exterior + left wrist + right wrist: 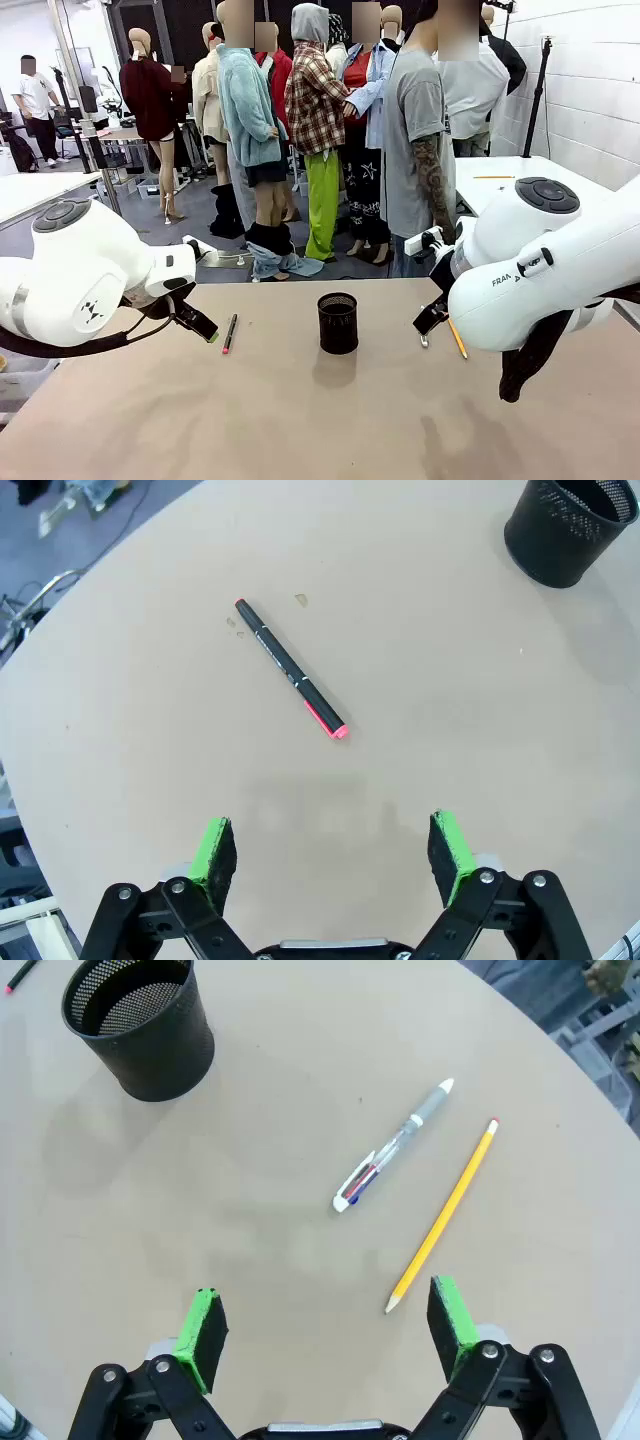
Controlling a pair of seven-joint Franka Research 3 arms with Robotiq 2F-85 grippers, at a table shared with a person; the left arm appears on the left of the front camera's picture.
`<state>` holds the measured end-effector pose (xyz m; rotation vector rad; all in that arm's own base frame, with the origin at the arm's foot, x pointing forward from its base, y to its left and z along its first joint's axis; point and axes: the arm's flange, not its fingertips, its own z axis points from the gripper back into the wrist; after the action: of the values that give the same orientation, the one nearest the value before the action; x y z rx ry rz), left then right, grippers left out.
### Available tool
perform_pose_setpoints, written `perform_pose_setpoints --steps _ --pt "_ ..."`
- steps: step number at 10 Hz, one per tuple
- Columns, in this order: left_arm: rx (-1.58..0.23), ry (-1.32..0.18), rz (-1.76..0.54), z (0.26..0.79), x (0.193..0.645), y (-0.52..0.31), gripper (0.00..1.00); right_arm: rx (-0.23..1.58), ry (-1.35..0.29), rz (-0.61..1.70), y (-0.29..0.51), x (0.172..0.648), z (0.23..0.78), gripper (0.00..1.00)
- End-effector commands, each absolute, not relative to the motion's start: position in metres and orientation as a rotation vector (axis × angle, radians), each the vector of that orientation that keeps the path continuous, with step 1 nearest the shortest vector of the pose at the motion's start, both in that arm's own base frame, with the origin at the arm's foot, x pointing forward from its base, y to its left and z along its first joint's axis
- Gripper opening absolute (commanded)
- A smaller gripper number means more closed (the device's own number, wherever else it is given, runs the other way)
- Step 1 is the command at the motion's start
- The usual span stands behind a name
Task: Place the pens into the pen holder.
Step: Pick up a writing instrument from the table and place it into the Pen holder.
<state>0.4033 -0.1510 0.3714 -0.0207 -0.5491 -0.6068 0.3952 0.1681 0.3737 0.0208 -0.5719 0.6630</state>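
Note:
The black mesh pen holder [338, 322] [572, 525] [141, 1022] stands upright near the table's middle. To its left lies a black pen with a pink-red end [229, 333] [291, 670]. My left gripper [332, 852] [198, 322] hovers open above the table just short of that pen, nothing between its fingers. Right of the holder lie a silver-grey pen [392, 1147] [424, 340] and an orange-yellow pencil [444, 1216] [457, 339]. My right gripper [327, 1326] hangs open above the table near the pencil's tip, holding nothing.
A person in a grey shirt [418, 150] stands at the table's far edge. The tan table [300, 420] has bare room in front of the holder. A white table [520, 175] with a pencil on it stands at the back right.

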Motion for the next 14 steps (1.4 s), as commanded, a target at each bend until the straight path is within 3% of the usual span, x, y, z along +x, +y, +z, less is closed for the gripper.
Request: perform_pose_setpoints --steps 1,10,11,14 --pt "-0.021 -0.549 -0.607 0.371 0.403 -0.151 1.00 0.021 -0.572 0.663 0.168 0.395 0.374 1.00" --pt "-0.021 -0.549 -0.607 0.371 0.403 -0.151 1.00 0.020 -0.572 0.663 0.168 0.395 0.374 1.00" --pt "-0.021 -0.549 -0.607 0.371 0.403 -0.151 1.00 -0.079 -0.565 0.601 0.172 0.413 0.372 1.00" --pt "-0.021 -0.549 -0.607 0.371 0.403 -0.151 1.00 -0.093 -0.516 0.543 0.180 0.442 0.372 1.00"
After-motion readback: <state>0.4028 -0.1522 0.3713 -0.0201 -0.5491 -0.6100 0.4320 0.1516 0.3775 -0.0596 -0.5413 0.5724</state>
